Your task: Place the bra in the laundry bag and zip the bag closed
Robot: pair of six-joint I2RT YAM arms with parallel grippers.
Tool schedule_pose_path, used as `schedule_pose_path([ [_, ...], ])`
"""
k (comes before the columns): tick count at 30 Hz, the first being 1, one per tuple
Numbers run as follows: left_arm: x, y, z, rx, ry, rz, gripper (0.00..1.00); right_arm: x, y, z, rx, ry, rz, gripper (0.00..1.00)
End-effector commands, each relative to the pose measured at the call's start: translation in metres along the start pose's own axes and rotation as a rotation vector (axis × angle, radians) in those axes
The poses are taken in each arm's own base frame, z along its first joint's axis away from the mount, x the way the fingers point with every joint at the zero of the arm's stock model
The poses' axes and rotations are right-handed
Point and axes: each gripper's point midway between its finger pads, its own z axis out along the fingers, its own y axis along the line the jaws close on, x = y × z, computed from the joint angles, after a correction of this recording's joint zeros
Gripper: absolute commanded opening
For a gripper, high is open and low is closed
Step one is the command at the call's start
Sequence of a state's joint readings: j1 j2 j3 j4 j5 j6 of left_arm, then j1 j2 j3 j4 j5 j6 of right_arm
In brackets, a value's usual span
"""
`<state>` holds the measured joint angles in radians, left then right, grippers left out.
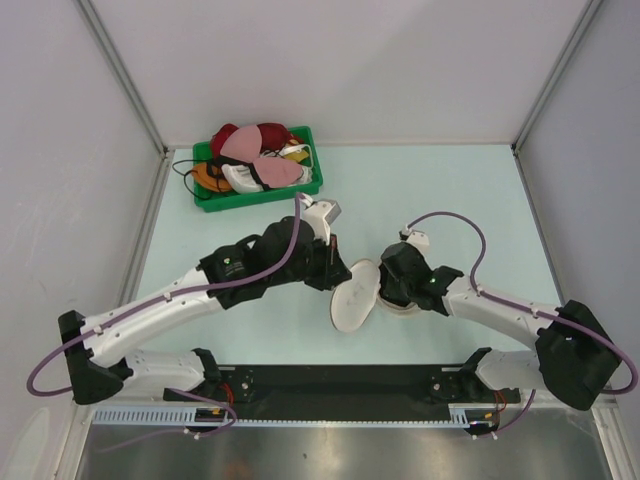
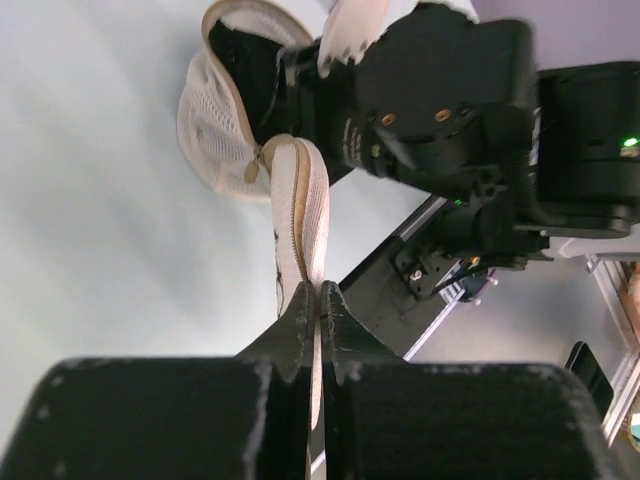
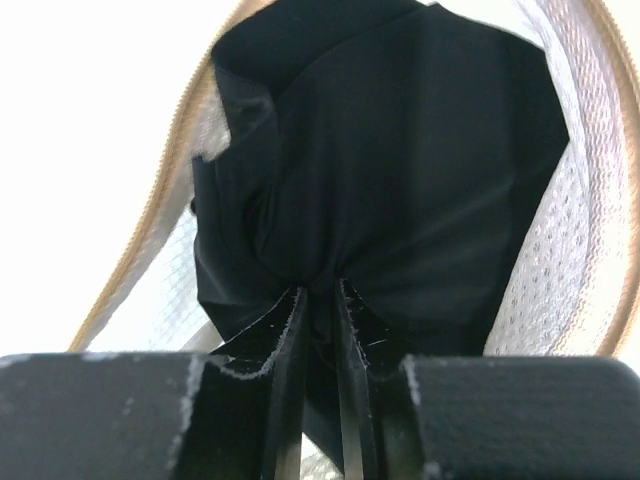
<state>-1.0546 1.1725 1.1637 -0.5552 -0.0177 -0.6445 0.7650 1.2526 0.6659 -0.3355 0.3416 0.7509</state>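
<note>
Bra (image 3: 400, 180), pinched by right fingers (image 3: 285, 340), fills laundry bag (image 2: 205, 120); left fingers (image 2: 295, 320) clamp lid (image 2: 305, 220).

Saw plain black on the bra (image 3: 400, 150), cream-white mesh with tan zip tape on the laundry bag (image 2: 205, 130). Noted green on the far-left bin (image 1: 250, 199), red, pink, white and orange inside, pale mint on the surface (image 1: 450, 190).

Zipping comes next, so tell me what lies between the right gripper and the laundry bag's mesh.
The black bra, pinched in the right gripper, fills that stretch inside the laundry bag; right wrist view.
</note>
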Motion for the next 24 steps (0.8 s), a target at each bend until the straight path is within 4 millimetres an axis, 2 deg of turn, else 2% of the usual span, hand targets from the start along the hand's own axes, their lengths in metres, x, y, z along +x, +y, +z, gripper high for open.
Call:
schedule_pose_path([
  [1, -0.031, -0.021, -0.013, 0.028, -0.049, 0.064, 0.0, 0.007, 0.0, -0.01, -0.004, 0.099, 0.045, 0.21],
  [3, -0.03, -0.019, -0.01, 0.012, -0.032, 0.083, 0.0, 0.004, 0.007, -0.012, -0.024, 0.12, 0.041, 0.23],
  [6, -0.029, -0.015, -0.006, -0.004, -0.019, 0.108, 0.0, -0.011, 0.017, -0.024, -0.075, 0.102, 0.013, 0.37],
  [7, -0.026, -0.013, -0.003, -0.013, -0.009, 0.115, 0.0, -0.014, 0.016, -0.028, -0.076, 0.093, 0.013, 0.45],
  [9, -0.02, -0.004, 0.006, -0.044, 0.01, 0.138, 0.0, -0.031, 0.018, -0.041, -0.114, 0.047, 0.021, 0.49],
  [11, -0.015, 0.006, 0.011, -0.086, 0.032, 0.14, 0.0, -0.04, 0.017, -0.049, -0.137, 0.046, 0.021, 0.54],
  [14, -0.014, 0.005, 0.011, -0.078, 0.032, 0.142, 0.0, -0.052, 0.012, -0.058, -0.138, 0.028, 0.012, 0.57],
  [16, -0.019, 0.004, 0.01, -0.077, 0.02, 0.145, 0.0, -0.057, 0.01, -0.057, -0.13, 0.004, 0.002, 0.54],
  [18, -0.023, -0.002, 0.009, -0.061, 0.016, 0.15, 0.0, -0.065, 0.009, -0.054, -0.125, -0.039, 0.009, 0.43],
  [19, -0.024, -0.004, 0.008, -0.053, 0.014, 0.149, 0.0, -0.062, 0.007, -0.051, -0.129, -0.052, 0.005, 0.33],
  [21, -0.025, -0.008, 0.008, -0.038, 0.018, 0.149, 0.0, -0.07, 0.015, -0.048, -0.176, -0.102, 0.007, 0.26],
  [22, -0.027, -0.01, 0.007, -0.03, 0.016, 0.149, 0.0, -0.066, 0.013, -0.042, -0.173, -0.099, 0.005, 0.26],
  [24, -0.027, -0.015, 0.006, -0.013, 0.02, 0.145, 0.0, -0.073, 0.019, -0.035, -0.192, -0.136, -0.001, 0.27],
])
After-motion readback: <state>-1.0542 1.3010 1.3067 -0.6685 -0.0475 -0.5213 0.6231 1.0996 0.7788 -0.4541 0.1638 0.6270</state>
